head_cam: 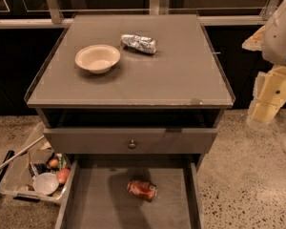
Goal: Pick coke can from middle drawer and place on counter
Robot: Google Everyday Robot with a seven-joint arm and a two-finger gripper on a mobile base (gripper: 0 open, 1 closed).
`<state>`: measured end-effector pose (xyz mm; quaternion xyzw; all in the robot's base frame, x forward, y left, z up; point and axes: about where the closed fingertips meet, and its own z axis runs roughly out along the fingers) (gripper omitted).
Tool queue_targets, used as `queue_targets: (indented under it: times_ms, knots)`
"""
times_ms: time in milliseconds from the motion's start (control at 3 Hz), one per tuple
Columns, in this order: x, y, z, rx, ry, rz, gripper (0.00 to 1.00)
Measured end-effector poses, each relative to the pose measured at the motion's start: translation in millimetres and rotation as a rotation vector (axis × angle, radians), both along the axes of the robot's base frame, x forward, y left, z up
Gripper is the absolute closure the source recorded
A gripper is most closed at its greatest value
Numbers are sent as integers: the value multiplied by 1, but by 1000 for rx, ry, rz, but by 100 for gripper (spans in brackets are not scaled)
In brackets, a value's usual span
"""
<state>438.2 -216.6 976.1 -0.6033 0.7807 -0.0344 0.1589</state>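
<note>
The coke can (pixel 142 190) lies on its side on the floor of the open middle drawer (pixel 95 204), a little right of the drawer's middle. The counter (pixel 181 75) is the flat grey cabinet top above it. My gripper (pixel 265 112) hangs at the right edge of the view, beside the cabinet's right side some way above counter height, well away from the can and holding nothing that I can see.
A cream bowl (pixel 97 57) and a crumpled silver can (pixel 139 43) sit on the left and middle parts of the counter. The top drawer front with a round knob (pixel 132 144) juts out above the open drawer. A clear bin (pixel 35 173) of items stands on the floor at the left.
</note>
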Motion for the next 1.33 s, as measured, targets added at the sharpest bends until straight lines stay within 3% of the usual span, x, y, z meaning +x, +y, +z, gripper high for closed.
queue_targets:
  times_ms: [333,667,1333]
  knots:
    - [1,2,-3,-4,-17,2,0]
    - [-5,11,-23,11,-36,48,0]
    - [-8,25,-106,186,-71,176,0]
